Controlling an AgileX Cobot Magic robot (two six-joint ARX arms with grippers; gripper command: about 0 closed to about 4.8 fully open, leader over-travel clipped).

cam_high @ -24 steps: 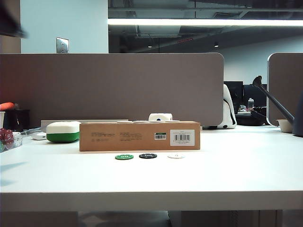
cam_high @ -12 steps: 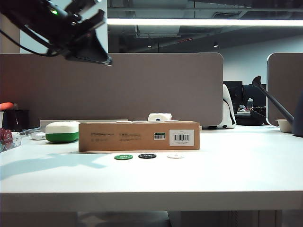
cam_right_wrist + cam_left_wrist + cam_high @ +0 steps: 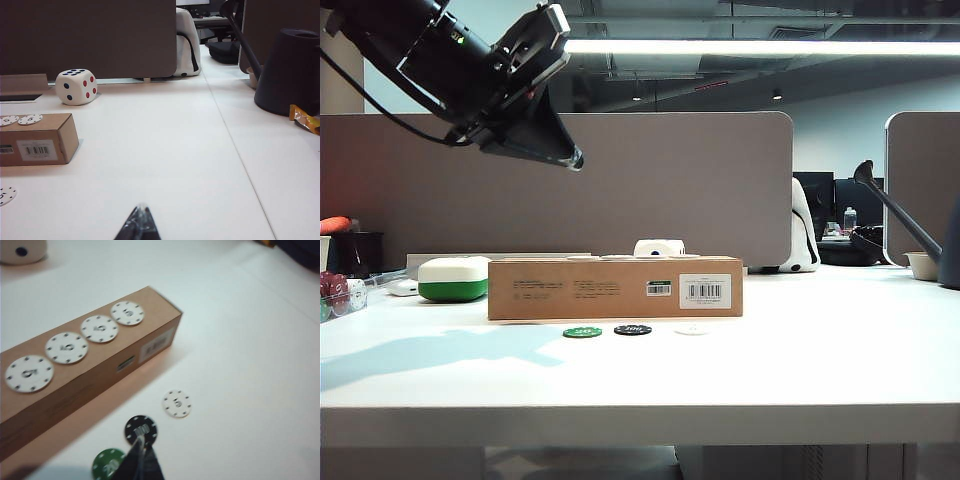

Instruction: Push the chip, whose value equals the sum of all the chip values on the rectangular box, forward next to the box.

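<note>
My left gripper point(image 3: 575, 160) hangs high over the table point(image 3: 820, 370), up at about 11 o'clock from the box point(image 3: 615, 288), fingers pressed together, nothing held. My right gripper point(image 3: 139, 220) hangs well above bare tabletop, tips closed to a point, empty. Four white chips point(image 3: 67, 347), each marked 5, lie in a row on the box. The green chip point(image 3: 582, 332), marked 20, lies in front of the box, with a black chip point(image 3: 633, 329) at its 3 o'clock, then a white chip point(image 3: 691, 328).
</note>
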